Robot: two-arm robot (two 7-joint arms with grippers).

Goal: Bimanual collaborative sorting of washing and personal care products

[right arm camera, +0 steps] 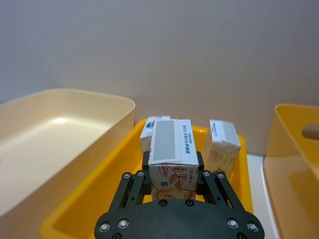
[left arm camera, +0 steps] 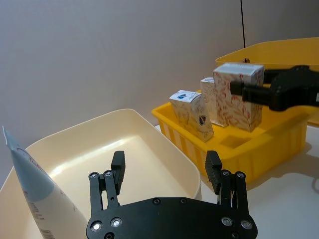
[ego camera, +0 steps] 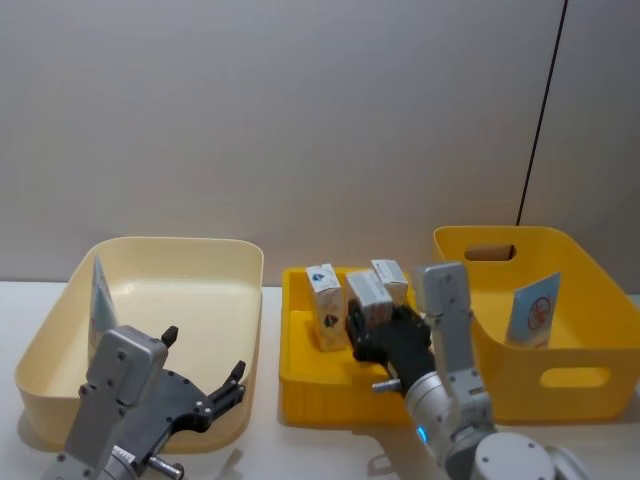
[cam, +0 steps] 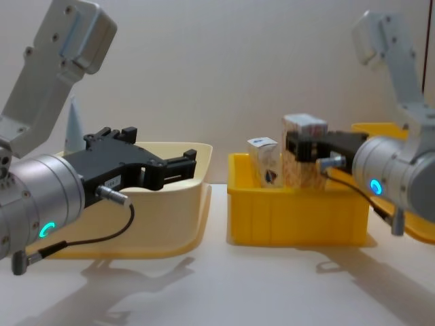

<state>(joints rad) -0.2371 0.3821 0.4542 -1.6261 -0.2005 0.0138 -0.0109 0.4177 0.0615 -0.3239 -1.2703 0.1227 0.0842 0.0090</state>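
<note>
Three small white cartons are in the small yellow tray (ego camera: 300,375) between the two bins. My right gripper (ego camera: 385,325) is shut on the middle carton (right arm camera: 171,149), gripping its sides, and its top rises above its neighbours (cam: 304,129). A second carton (ego camera: 324,305) stands to its left and a third carton (ego camera: 390,280) behind it. One pale-blue tube (ego camera: 100,295) leans in the cream bin (ego camera: 240,300). Another pale-blue tube (ego camera: 532,310) leans in the big yellow bin (ego camera: 590,375). My left gripper (ego camera: 205,390) hangs open over the cream bin's near right corner, holding nothing.
The cream bin stands at the left, the tray in the middle and the big yellow bin at the right, all close together on a white table (cam: 224,285). A grey wall (ego camera: 300,120) stands right behind them. A strip of bare table runs along the front.
</note>
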